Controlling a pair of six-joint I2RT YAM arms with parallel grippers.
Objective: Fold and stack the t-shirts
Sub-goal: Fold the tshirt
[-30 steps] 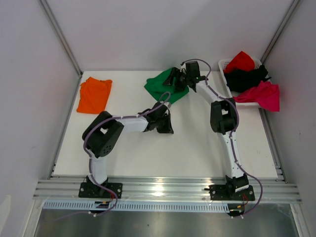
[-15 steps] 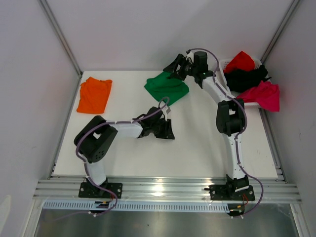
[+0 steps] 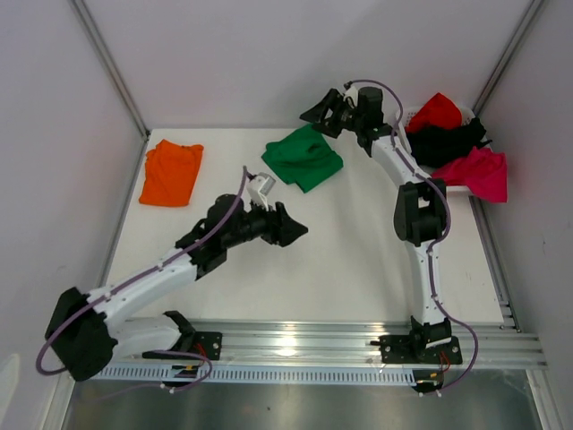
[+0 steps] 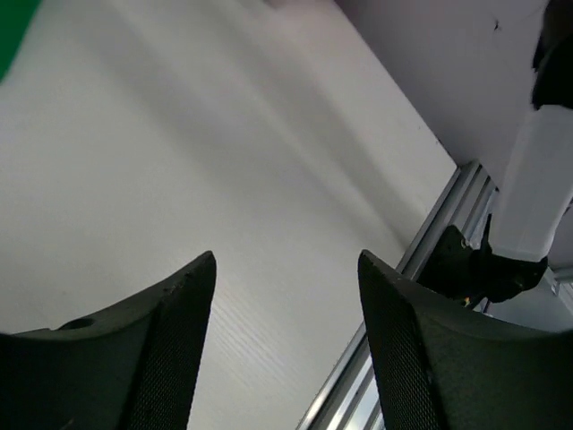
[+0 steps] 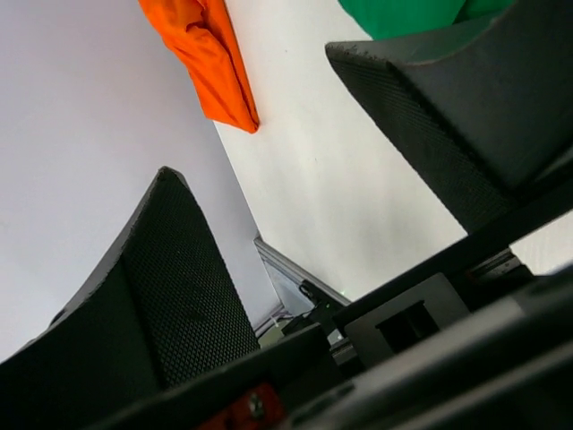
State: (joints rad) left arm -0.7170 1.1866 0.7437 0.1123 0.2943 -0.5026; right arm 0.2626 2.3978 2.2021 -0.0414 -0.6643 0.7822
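— What was seen nearest the arm bases?

— The left claw (image 3: pixel 288 227) was found raised over the middle of the white counter (image 3: pixel 358 269). Its fingers (image 4: pixel 170 340) were spread apart and nothing was held between them. The counter surface was seen through the gap.

— And where were the t-shirts placed?

— The green t-shirt (image 3: pixel 304 159) was laid on the counter beyond that claw, toward the far edge and near the middle, gathered into a compact shape. It was touched by neither claw. The orange t-shirt (image 3: pixel 172 172) was laid well apart from it, at the far left corner, as a narrow oblong.

— Was anything gripped by the other arm?

— Nothing was gripped. The right claw (image 3: pixel 320 112) was held raised just past the far side of the green t-shirt and turned to the left. Its fingers (image 5: pixel 170 296) were spread wide with nothing between them. In the right wrist view the two t-shirts were seen beyond the fingers.

— What was noted farthest away?

— A white basket (image 3: pixel 404 117) was set at the far right corner. A red t-shirt (image 3: pixel 436 109), a black t-shirt (image 3: pixel 446 139) and a magenta t-shirt (image 3: pixel 474 172) were piled in it, and the magenta one was draped over its right rim
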